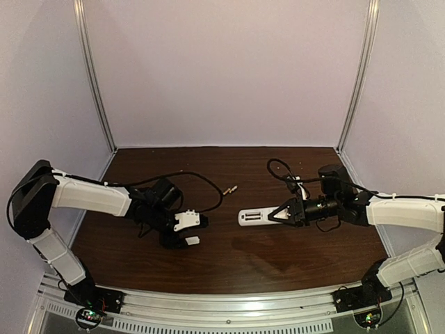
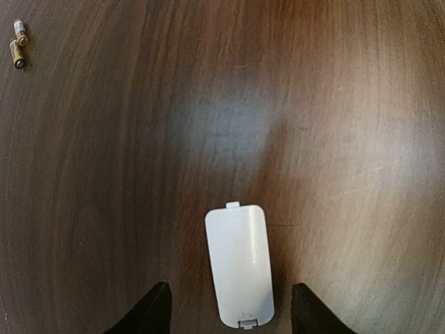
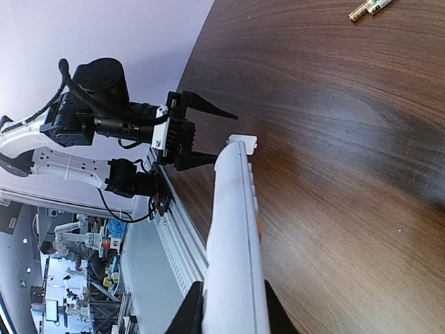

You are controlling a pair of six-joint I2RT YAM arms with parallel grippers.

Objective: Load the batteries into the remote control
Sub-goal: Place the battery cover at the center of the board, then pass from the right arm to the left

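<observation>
The remote control [image 1: 256, 216] is a slim white bar held well above the table, and my right gripper [image 1: 284, 213] is shut on its right end. In the right wrist view the remote control [image 3: 233, 229] runs away from my right gripper [image 3: 229, 316], whose fingers clamp both its sides. The batteries [image 1: 229, 188], two small golden cylinders, lie side by side on the table between the arms; they also show as batteries [image 2: 19, 44] and batteries [image 3: 370, 8]. My left gripper [image 2: 233, 314] is open low over the table, holding nothing.
A small flat white cover [image 2: 238, 264] lies on the dark wood table [image 1: 229, 264] between my left fingertips without touching them; from above the cover [image 1: 192, 241] sits by my left gripper [image 1: 191, 232]. White walls enclose the back and sides.
</observation>
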